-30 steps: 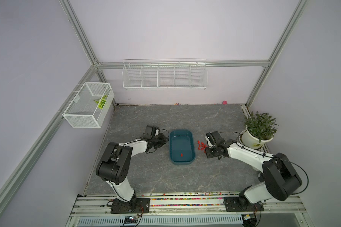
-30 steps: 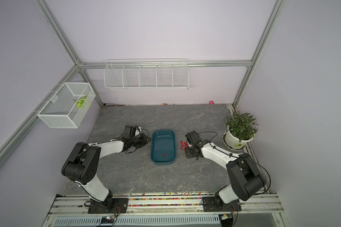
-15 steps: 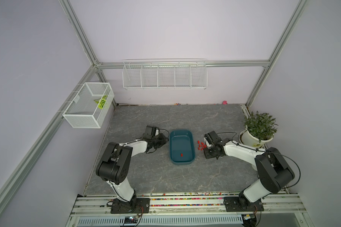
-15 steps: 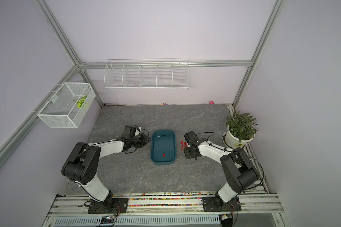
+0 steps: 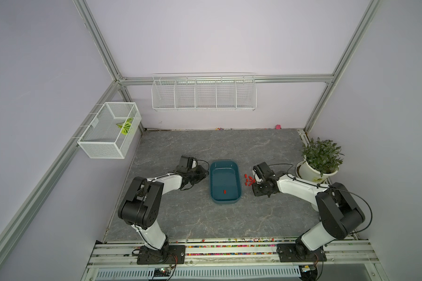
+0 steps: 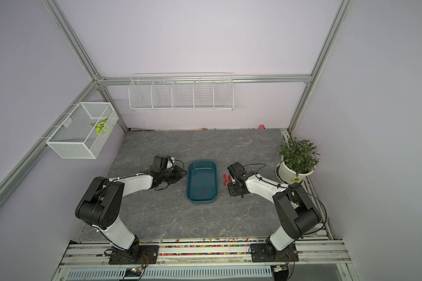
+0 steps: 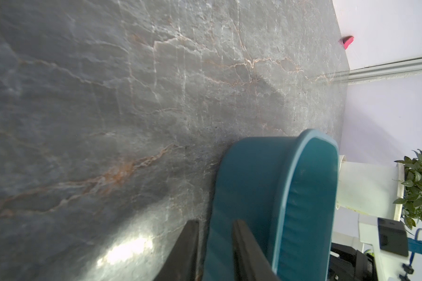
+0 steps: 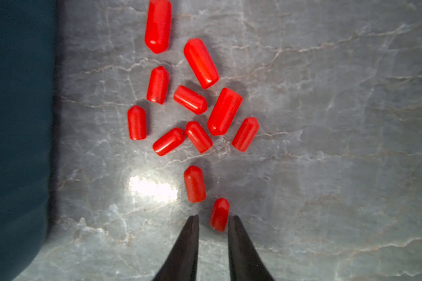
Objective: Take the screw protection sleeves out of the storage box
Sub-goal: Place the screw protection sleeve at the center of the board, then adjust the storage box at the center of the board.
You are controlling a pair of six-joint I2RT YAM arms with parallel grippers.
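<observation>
— Well, the right gripper (image 8: 214, 217) stands with its jaws parted, and one red sleeve (image 8: 219, 214) lies on the worktop (image 8: 326, 170) in the gap, with room to spare on one side.

— So it's a set-down. What makes it clean?

— Opening wider before rising, I'd say, then going straight up. That cap is round and would roll if a finger dragged it. Nothing should sweep forward either: the other screw protection sleeves (image 8: 190, 99) lie loose just beyond the tips, ten by my count.

— And the storage box (image 5: 225, 177)?

— Off to that gripper's side, between the two grippers. One last sleeve (image 5: 224, 192) remains on its floor, so I'd expect a reach over the rim for it, jaws closing across the cap's short width.

— The left gripper (image 7: 216, 221)?

— Parted about as wide as the right one, gripping nothing I can see, with the box's outer wall right at its tips. Whether it touches that wall, I can't tell.

— What else escapes you?

— The sleeve farthest from the right gripper is cut off at the edge of the wrist camera's view. From above, the gripper's body covers part of the pile, and the last sleeve is a mere speck, so which way it lies is unclear. Neither wrist camera sees the box's floor. Blur also hides whether the cap in the gap leans on a finger.
</observation>
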